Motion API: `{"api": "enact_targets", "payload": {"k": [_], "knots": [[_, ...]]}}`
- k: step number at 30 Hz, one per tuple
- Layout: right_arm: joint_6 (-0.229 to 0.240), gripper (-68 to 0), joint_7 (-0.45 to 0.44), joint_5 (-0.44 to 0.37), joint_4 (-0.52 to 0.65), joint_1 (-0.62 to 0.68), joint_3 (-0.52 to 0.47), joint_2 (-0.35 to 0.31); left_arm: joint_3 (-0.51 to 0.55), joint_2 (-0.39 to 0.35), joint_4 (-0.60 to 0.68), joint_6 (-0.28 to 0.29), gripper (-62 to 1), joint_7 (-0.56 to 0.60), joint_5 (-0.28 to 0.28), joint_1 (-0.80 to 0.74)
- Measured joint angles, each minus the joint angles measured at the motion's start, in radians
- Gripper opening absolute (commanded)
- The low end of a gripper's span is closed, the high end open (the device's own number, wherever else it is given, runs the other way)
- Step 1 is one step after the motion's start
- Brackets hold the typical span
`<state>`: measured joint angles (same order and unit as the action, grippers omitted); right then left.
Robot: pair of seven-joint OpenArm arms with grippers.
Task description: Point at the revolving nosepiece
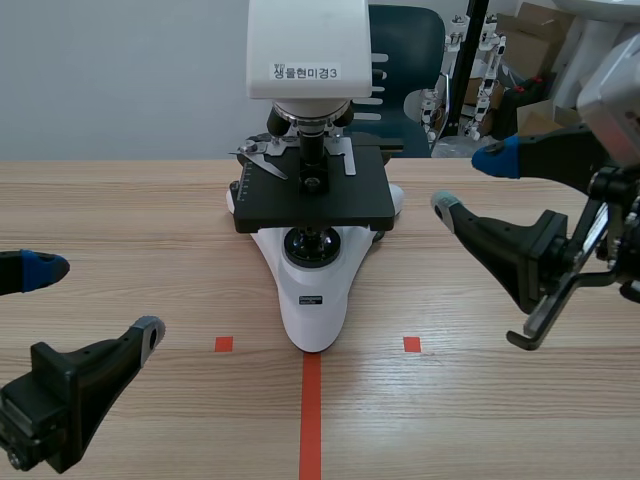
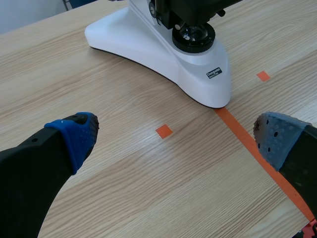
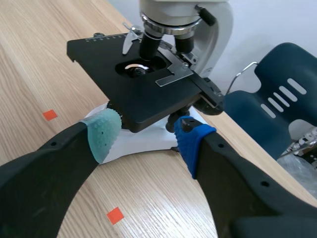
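Note:
A white microscope (image 1: 310, 290) with a black stage (image 1: 312, 190) stands at the table's middle. Its revolving nosepiece (image 1: 308, 120) with black objectives sits under the white head; in the right wrist view the nosepiece (image 3: 171, 24) is above the stage (image 3: 143, 84), well ahead of the fingers. My right gripper (image 1: 470, 185) is open and raised to the right of the stage, fingertips toward it, touching nothing. My right gripper (image 3: 146, 134) frames the stage's near corner. My left gripper (image 1: 90, 300) is open low at the left. Ahead of my left gripper (image 2: 176, 136) lies the microscope's white base (image 2: 198, 74).
A dark teal chair (image 1: 405, 60) stands behind the table, with cardboard boxes (image 1: 530, 45) and equipment at the back right. The same chair (image 3: 277, 109) shows beyond the microscope in the right wrist view. Wooden tabletop (image 1: 150, 220) spreads on both sides of the microscope.

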<state>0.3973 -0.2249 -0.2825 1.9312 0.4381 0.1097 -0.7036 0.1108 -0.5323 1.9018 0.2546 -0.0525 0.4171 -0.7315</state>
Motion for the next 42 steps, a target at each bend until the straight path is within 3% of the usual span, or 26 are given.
{"api": "enact_targets", "payload": {"k": [3,6,10,16,21,24,28,32,42], "knots": [[0.000,-49.6,-0.037,0.031,-0.001,-0.006,0.019,0.000,0.000,0.000,0.000,0.000,1.4,0.000,0.000,0.000],[0.000,-56.1,-0.134,0.039,-0.028,-0.015,0.028,0.000,0.000,0.000,0.000,0.000,1.4,0.000,0.000,0.000],[-0.001,-62.6,-0.249,0.130,-0.116,-0.024,0.029,0.037,0.000,0.000,0.000,0.000,1.4,0.000,0.000,0.000],[0.000,-63.9,-0.322,0.199,-0.200,-0.079,0.056,0.092,0.000,0.000,0.000,0.000,1.4,0.001,0.000,0.000],[-0.001,-65.5,-0.425,0.208,-0.230,-0.122,0.090,0.094,0.000,0.000,0.000,0.000,1.4,0.002,0.000,0.012],[-0.026,-65.8,-0.466,0.207,-0.264,-0.148,0.120,0.094,0.000,0.000,0.000,0.000,1.4,0.004,0.000,0.020],[-0.100,-66.5,-0.539,0.208,-0.316,-0.173,0.162,0.094,0.000,0.000,0.000,0.000,1.4,0.001,0.000,0.020],[-0.149,-66.5,-0.614,0.250,-0.389,-0.192,0.169,0.122,0.000,0.000,0.000,0.000,1.4,0.001,0.000,0.020],[-0.147,-66.7,-0.785,0.260,-0.587,-0.255,0.169,0.226,0.000,0.000,0.000,0.000,1.4,0.000,0.000,0.020]]}}
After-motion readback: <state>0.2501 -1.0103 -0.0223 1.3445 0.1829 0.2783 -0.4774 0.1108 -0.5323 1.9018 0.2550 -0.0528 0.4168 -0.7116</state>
